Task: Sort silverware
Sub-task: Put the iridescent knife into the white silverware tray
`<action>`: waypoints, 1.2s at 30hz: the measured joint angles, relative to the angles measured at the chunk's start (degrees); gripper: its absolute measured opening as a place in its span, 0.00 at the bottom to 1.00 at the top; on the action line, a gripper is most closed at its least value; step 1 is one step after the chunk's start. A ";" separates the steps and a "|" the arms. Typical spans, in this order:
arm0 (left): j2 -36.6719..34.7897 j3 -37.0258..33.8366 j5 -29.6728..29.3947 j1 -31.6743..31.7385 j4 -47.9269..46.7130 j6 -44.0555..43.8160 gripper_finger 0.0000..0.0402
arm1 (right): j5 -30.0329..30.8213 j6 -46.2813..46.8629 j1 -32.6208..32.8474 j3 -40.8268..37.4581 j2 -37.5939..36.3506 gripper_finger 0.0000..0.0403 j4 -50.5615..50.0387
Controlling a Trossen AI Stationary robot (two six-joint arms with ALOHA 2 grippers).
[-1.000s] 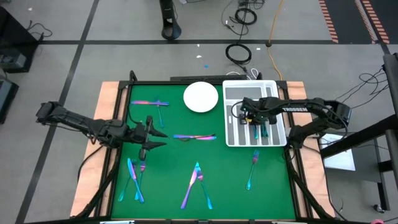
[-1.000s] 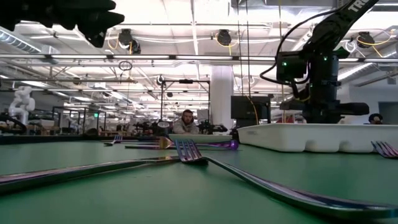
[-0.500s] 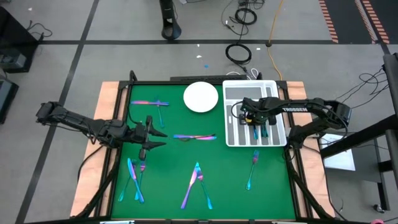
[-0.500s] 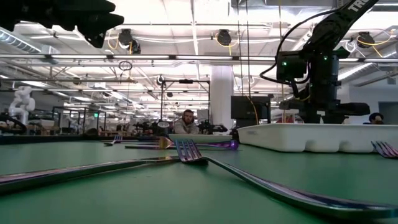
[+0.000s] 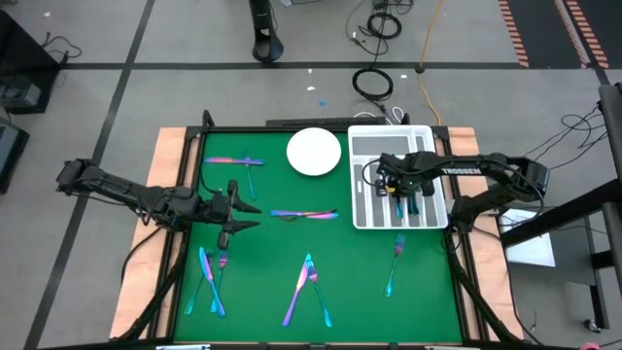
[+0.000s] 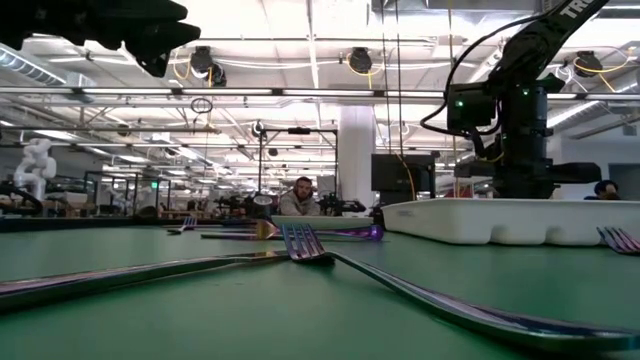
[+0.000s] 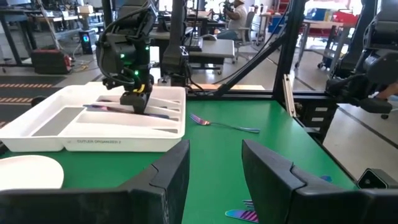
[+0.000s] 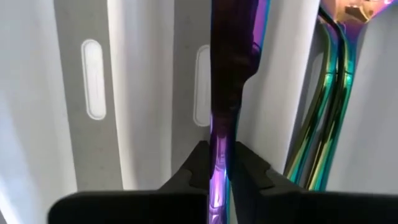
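Nothing on the table has shifted vs a sec ago; only the right gripper (image 8: 219, 163) has changed, its fingers (image 8: 198, 163) now pinched tight on a purple-pink piece of silverware (image 8: 231, 74). Can't tell if it's knife, fork or spoon. The piece runs lengthwise along a slot of the white cutlery tray (image 5: 367, 146), w/ more teal-gold pieces (image 8: 326, 112) lying in the next slot over. In the high view the right gripper (image 5: 387, 178) sits down over the tray's middle slots, at the table's right rear. Same thing in the left wrist view: right gripper (image 7: 137, 98) low in the tray (image 7: 37, 124), dark handles beside it.

Left gripper (image 5: 236, 207) hovers above the green mat (image 5: 360, 282) on the left side, fingers (image 7: 168, 177) apart, nothing between them.

Rest of the silverware is on the mat:
- pair (image 5: 234, 160) at rear left, near the white round plate (image 5: 314, 152)
- pair (image 5: 304, 214) mid-table, just past the left gripper's tips
- cluster (image 5: 211, 280) at front left
- crossed group (image 5: 307, 290) at front centre, incl. a fork whose tines (image 6: 303, 243) show close up in the low view
- single fork (image 5: 394, 263) at front right, just in front of the tray; also in the left wrist view (image 7: 221, 124)

Low view: person (image 6: 301, 197) seated far back in the room.
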 joint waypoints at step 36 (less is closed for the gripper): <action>0.20 0.04 1.50 -1.44 -0.33 0.22 0.37 | -2.48 -0.19 4.96 12.12 -1.03 0.37 -12.59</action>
